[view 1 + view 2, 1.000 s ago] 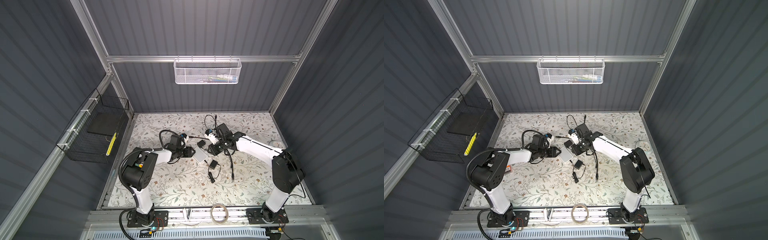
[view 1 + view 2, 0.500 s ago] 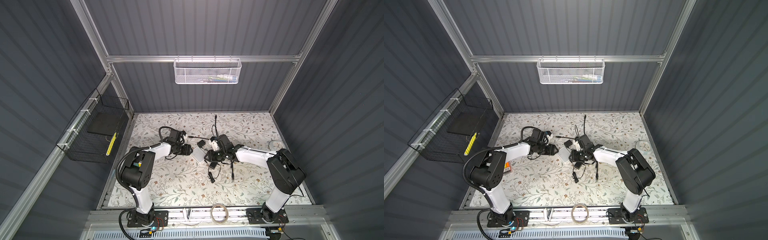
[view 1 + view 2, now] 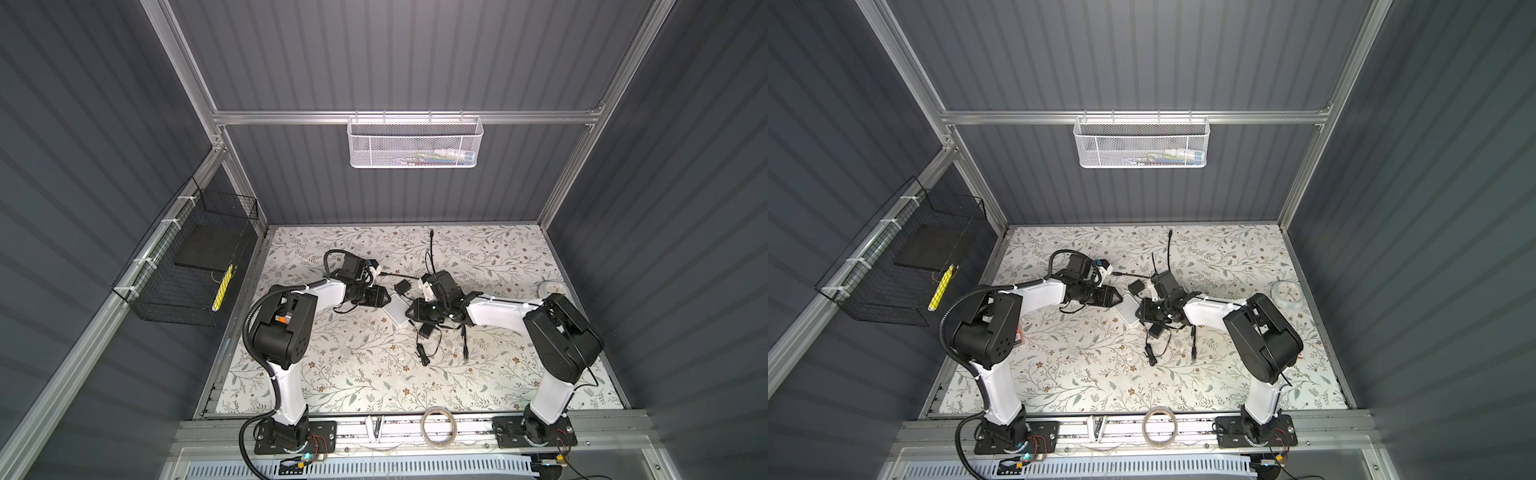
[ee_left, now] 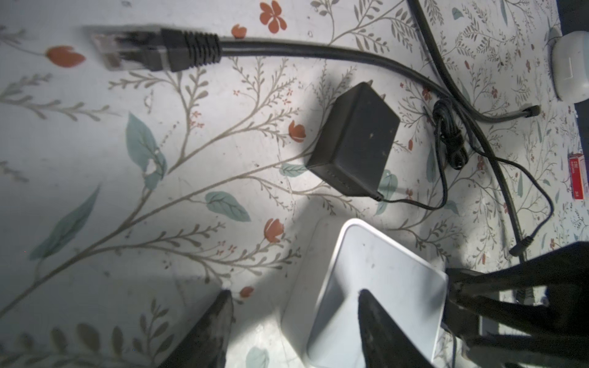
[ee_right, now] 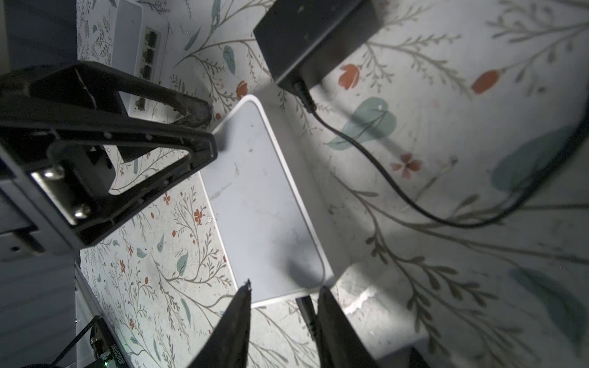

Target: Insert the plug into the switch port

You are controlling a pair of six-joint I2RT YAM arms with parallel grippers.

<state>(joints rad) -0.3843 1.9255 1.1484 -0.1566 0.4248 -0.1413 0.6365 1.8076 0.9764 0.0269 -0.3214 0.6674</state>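
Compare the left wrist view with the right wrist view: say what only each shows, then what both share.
Only the left wrist view shows the Ethernet plug lying loose on the mat, and a red box. Only the right wrist view shows a white box with a row of ports. Both show the switch, the adapter, the left gripper and the right gripper, both open.

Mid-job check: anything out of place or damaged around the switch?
The Ethernet plug lies loose on the mat, apart from the white switch, held by neither hand. The black cables beside the switch are tangled. In the right wrist view a pale line crosses a finger of the left hand, possibly a crack.
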